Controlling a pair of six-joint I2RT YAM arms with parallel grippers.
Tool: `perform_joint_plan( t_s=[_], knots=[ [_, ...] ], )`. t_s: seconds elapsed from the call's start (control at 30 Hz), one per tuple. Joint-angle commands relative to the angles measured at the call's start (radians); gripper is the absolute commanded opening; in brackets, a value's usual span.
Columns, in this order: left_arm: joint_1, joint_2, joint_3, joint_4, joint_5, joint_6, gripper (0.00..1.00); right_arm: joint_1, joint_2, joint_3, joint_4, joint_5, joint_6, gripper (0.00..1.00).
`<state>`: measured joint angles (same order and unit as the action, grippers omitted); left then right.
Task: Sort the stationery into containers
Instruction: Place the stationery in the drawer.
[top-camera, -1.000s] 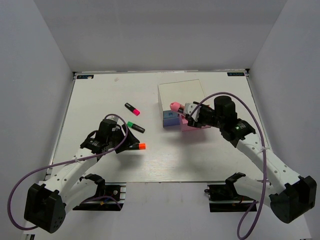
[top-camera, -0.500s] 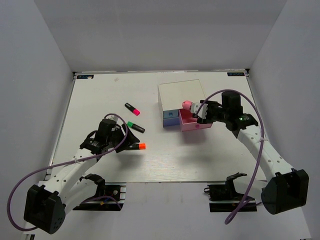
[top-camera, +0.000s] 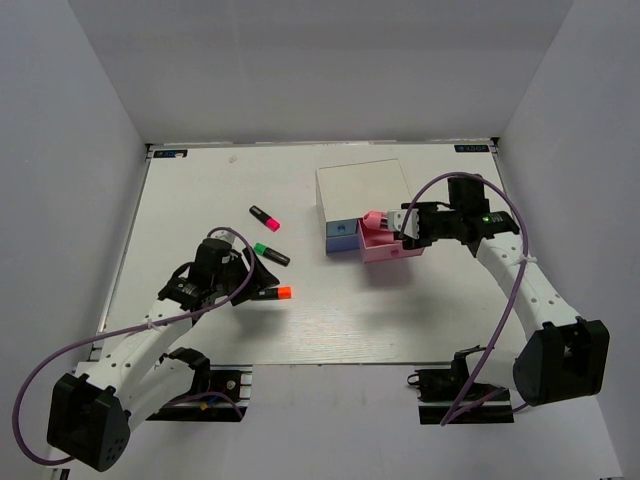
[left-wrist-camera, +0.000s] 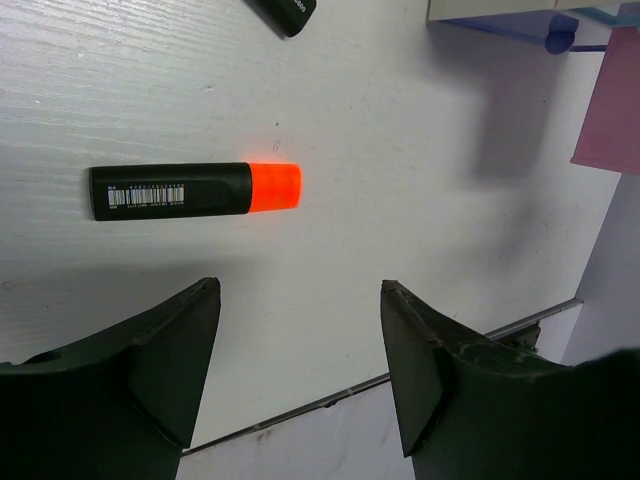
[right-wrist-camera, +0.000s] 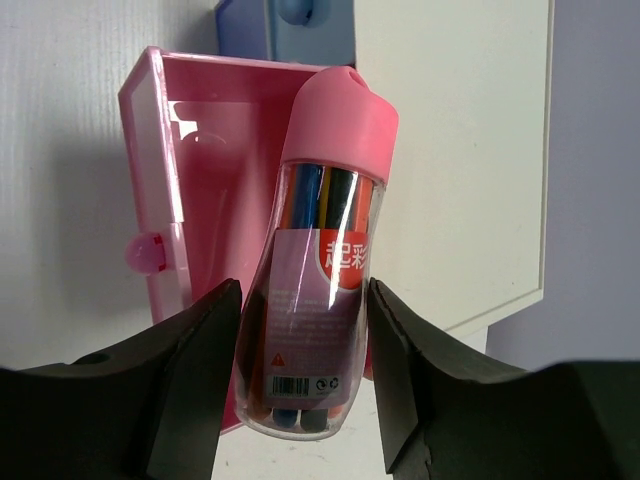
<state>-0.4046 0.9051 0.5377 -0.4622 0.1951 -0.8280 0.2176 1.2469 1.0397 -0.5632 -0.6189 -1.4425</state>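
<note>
My right gripper (top-camera: 396, 224) is shut on the pink-capped oblong gadget (right-wrist-camera: 320, 260), a clear case of coloured pens, and holds it over the open pink drawer (right-wrist-camera: 205, 170) of the white-topped box (top-camera: 360, 183). The gadget also shows in the top view (top-camera: 375, 218). The light-blue drawer front (top-camera: 342, 232) is beside the pink drawer (top-camera: 398, 251). My left gripper (left-wrist-camera: 300, 290) is open and empty just short of the orange-capped highlighter (left-wrist-camera: 195, 190), also in the top view (top-camera: 273, 293). The green-capped (top-camera: 271, 254) and pink-capped (top-camera: 265, 218) highlighters lie further back. The grey-silver block is out of view.
The box stands at the back right of the white board (top-camera: 200, 200). The pink drawer's round knob (right-wrist-camera: 145, 253) faces the near side. Grey walls close in the left, back and right. The board's front edge (left-wrist-camera: 330, 395) is close under my left gripper.
My right gripper has carried the pink gadget a little rightwards and down, still over the open pink drawer. The left arm has barely moved.
</note>
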Motion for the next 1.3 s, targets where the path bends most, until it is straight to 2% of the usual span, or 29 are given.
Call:
perform_joint_plan(
  t_s=[0.0, 0.13, 0.43, 0.7, 1.0, 1.1, 1.13, 1.2, 1.23, 1.27],
  knots=[
    [-0.005, -0.002, -0.002, 0.022, 0.010, 0.007, 0.75, -0.007, -0.004, 0.048, -0.007, -0.061, -0.039, 0.46],
    [-0.005, -0.002, -0.002, 0.022, 0.010, 0.007, 0.75, -0.009, -0.014, 0.034, 0.034, -0.062, -0.001, 0.55],
    [-0.005, 0.017, -0.002, 0.031, 0.010, 0.007, 0.75, -0.011, -0.037, 0.023, 0.098, -0.090, 0.097, 0.55],
    [-0.005, 0.026, -0.002, 0.031, 0.010, 0.007, 0.75, -0.011, -0.040, 0.016, 0.049, -0.093, 0.064, 0.62],
    [-0.005, 0.026, -0.002, 0.031, 0.010, 0.007, 0.75, -0.011, -0.040, 0.016, 0.046, -0.094, 0.070, 0.65],
    [-0.005, 0.017, -0.002, 0.031, 0.010, 0.007, 0.75, -0.011, -0.046, 0.034, 0.066, -0.120, 0.137, 0.59],
    [-0.005, 0.017, -0.002, 0.031, 0.010, 0.007, 0.75, -0.012, -0.041, 0.054, 0.043, -0.131, 0.139, 0.40],
    [-0.005, 0.017, -0.002, 0.031, 0.010, 0.007, 0.75, -0.012, -0.030, 0.074, 0.013, -0.177, 0.140, 0.11],
    [-0.005, 0.017, -0.002, 0.031, 0.010, 0.007, 0.75, -0.012, -0.024, 0.106, -0.057, -0.209, 0.125, 0.00],
    [-0.005, 0.017, -0.002, 0.031, 0.010, 0.007, 0.75, -0.008, -0.009, 0.117, -0.091, -0.219, 0.113, 0.00]
  ],
)
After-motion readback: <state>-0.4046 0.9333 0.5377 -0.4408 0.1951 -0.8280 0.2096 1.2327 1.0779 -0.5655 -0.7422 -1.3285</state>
